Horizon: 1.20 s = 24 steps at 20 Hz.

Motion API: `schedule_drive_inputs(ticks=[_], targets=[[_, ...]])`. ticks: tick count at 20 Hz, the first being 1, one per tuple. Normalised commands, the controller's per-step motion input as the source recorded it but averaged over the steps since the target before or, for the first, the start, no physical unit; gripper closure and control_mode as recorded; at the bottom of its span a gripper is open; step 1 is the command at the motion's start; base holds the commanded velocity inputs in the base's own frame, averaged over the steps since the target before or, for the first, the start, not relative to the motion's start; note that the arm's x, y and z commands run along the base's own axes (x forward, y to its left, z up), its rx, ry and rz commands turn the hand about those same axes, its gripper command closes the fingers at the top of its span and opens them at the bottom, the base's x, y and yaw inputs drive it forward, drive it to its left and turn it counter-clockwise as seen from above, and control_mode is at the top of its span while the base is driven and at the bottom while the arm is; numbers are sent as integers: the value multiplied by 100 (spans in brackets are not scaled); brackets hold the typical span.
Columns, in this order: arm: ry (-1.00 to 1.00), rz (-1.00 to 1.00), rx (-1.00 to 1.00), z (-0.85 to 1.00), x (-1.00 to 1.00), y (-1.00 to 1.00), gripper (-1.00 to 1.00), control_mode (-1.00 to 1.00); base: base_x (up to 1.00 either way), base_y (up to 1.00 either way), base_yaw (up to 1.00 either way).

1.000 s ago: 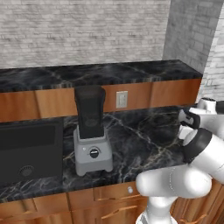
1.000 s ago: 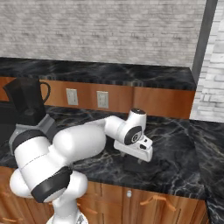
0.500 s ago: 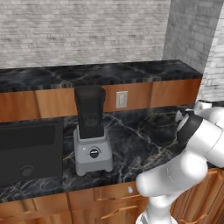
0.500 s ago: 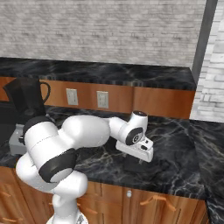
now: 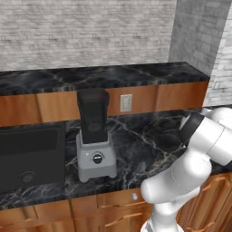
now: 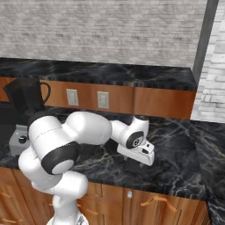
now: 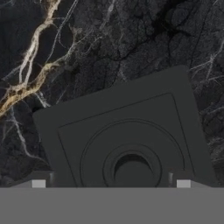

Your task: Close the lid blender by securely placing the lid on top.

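The big black marble counter (image 5: 149,140) runs along a brick wall (image 5: 86,31), with a raised shelf (image 5: 113,74) behind it on a wood back panel (image 6: 158,103). Wood cabinets (image 6: 167,206) sit under the counter. A dark sink (image 5: 29,156) is set into the counter at the left.

Just beside the sink stands the blender (image 5: 94,136), with its grey base, round dial and tall black jar. The jar's top is open. Two wall plugs (image 6: 102,100) are in the wood panel behind.

The white arm bends over the counter, well away from the blender. The gripper (image 6: 141,154) points down, low over the counter.

The lid (image 7: 127,144) lies flat on the marble right under the hand. It is a dark rounded square with rings and a round dip in the middle. In the right base view it looks like a dark patch below the gripper, but that is hard to make out.

The fingers (image 7: 38,183) are spread wide, with the lid below them. They hold nothing. No other things lie between the lid and the blender.
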Motion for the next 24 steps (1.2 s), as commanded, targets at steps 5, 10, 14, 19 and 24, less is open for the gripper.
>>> schedule_drive_inputs(ticks=[5, 10, 14, 19, 24], targets=[[0, 0, 0, -34, 5, 10, 100, -100, 0, 0, 0], [0, 1, 1, -18, 35, 18, 100, -100, 0, 0, 0], [-2, 5, 2, -5, 27, 17, 100, -100, 0, 0, 0], [-4, 4, 1, 0, 6, 27, 100, -100, 0, 0, 0], [-3, 0, 0, 0, 0, 23, 100, -100, 0, 0, 0]])
